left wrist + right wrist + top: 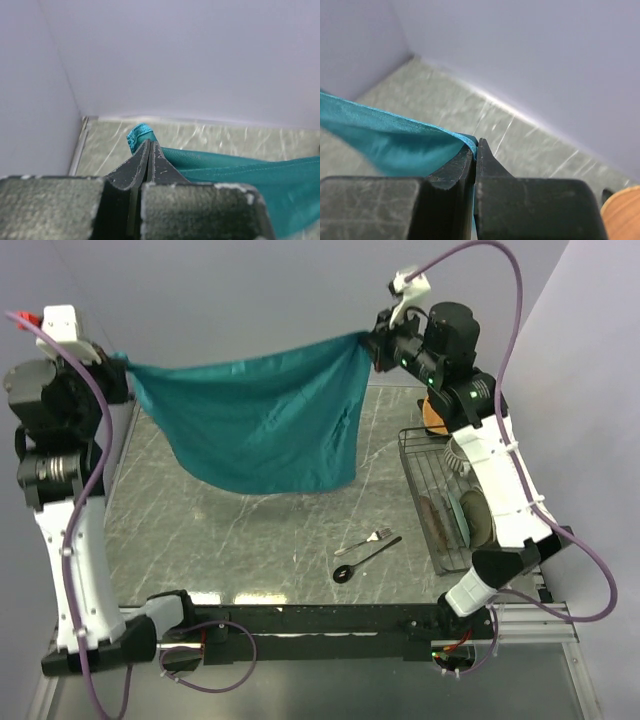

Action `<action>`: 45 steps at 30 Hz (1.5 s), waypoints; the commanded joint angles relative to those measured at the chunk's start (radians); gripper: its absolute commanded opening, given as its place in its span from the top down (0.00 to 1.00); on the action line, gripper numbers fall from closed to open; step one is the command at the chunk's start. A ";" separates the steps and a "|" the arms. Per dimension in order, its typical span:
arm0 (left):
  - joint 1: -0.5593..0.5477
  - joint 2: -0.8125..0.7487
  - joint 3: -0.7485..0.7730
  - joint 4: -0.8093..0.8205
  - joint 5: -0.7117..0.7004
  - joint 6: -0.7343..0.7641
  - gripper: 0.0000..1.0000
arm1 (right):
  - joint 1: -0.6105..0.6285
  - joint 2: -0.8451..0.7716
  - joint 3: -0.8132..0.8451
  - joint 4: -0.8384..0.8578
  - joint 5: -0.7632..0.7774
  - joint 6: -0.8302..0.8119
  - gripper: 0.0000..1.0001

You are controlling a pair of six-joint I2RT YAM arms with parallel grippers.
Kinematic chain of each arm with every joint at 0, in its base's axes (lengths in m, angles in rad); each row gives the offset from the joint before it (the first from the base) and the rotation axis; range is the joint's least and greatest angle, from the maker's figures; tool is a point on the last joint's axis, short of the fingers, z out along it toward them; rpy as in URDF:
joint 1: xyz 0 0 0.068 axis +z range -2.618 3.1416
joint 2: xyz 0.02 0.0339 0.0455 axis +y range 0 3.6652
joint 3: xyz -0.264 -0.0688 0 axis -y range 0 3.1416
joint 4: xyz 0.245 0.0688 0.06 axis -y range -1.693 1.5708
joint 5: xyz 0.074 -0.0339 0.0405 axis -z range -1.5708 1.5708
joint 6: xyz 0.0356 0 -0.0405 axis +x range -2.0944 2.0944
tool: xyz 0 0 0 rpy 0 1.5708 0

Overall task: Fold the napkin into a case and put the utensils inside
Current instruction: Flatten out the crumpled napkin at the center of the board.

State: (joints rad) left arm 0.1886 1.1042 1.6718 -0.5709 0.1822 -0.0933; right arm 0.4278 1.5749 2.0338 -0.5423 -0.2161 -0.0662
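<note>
Pre-fold: teal soft cloth napkin [255,430] stretched mid-air, left gripper [150,147] and right gripper [476,147] each clamped tight on 1 corner. Next I lay it flat on the grey marbled table [200,530].

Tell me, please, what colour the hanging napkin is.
The napkin is plain teal, clearest in the top external view.

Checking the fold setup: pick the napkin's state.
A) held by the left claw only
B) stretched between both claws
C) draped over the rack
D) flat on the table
B: left claw and right claw each pinch a corner of the napkin, which hangs between them.
</note>
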 commanded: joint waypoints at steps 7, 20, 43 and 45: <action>0.005 0.370 0.179 0.328 0.042 -0.200 0.99 | 0.000 0.296 0.278 0.252 0.294 -0.007 1.00; 0.028 0.508 0.438 0.388 0.123 -0.243 0.99 | -0.001 0.283 0.327 0.539 0.310 -0.081 1.00; 0.153 0.336 -0.655 0.083 0.201 0.472 0.99 | 0.383 -0.024 -0.897 0.397 -0.023 -0.290 1.00; 0.176 0.394 -0.635 0.114 0.154 0.454 0.88 | 0.419 0.057 -0.835 0.308 -0.069 -0.259 0.70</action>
State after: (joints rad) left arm 0.3317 1.4391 1.0138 -0.5247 0.4091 0.2924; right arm 0.7746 1.5528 1.1004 -0.1955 -0.2317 -0.3489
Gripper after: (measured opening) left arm 0.014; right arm 0.078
